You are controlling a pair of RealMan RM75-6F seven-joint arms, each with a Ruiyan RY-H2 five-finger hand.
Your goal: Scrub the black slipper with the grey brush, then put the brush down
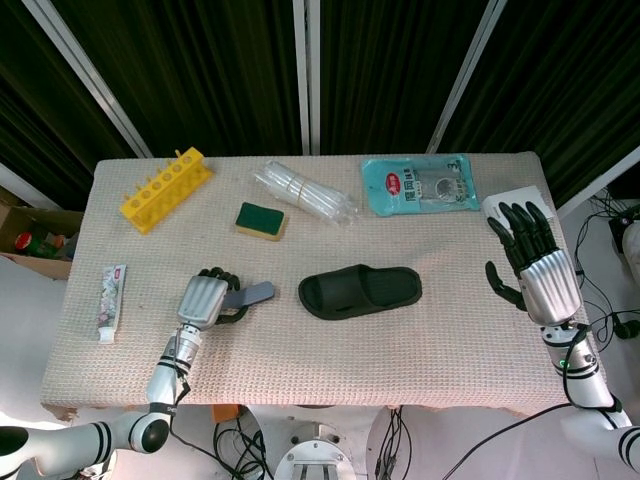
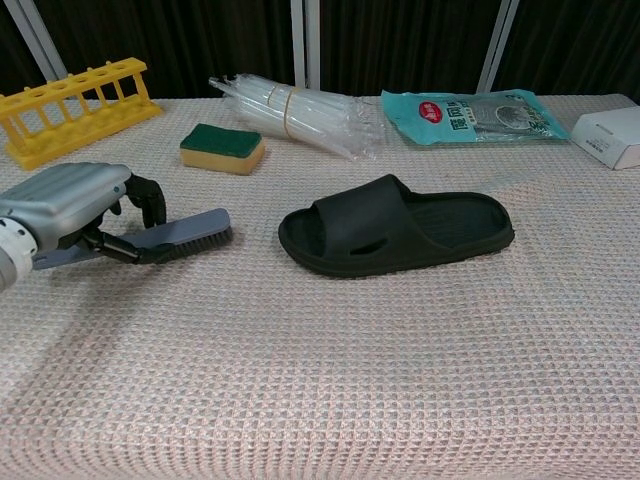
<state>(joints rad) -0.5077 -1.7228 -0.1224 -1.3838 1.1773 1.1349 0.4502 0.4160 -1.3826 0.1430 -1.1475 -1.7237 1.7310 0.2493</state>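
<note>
The left robot hand (image 2: 68, 205) lies low over the near-left part of the counter (image 1: 330, 360), its dark fingers (image 2: 147, 197) curled around the handle of the flat grey plastic brush (image 2: 185, 233). The brush head points right toward the slipper, bristles down on the woven beige cloth; whether the brush rests on the cloth or is lifted just clear cannot be told. In the head view the same hand (image 1: 205, 298) sits left of the brush head (image 1: 256, 293).

Just right of the brush, apart from it, lies the black rubber slide slipper (image 2: 395, 237), sole down near the middle of the counter, its toe end toward the brush.

The right robot hand (image 1: 535, 260) shows only in the head view, raised at the counter's right edge, fingers spread and holding nothing.

Behind the left hand sits a green-topped yellow sponge (image 2: 222, 147), and beyond it a yellow plastic test-tube rack (image 2: 75, 96). A banded bundle of clear plastic tubes (image 2: 300, 112) lies at the back centre, a light-blue printed pouch (image 2: 475, 115) to its right, and a small white box (image 2: 612, 136) at the far right. A white toothpaste tube (image 1: 112, 302) lies near the left edge.
</note>
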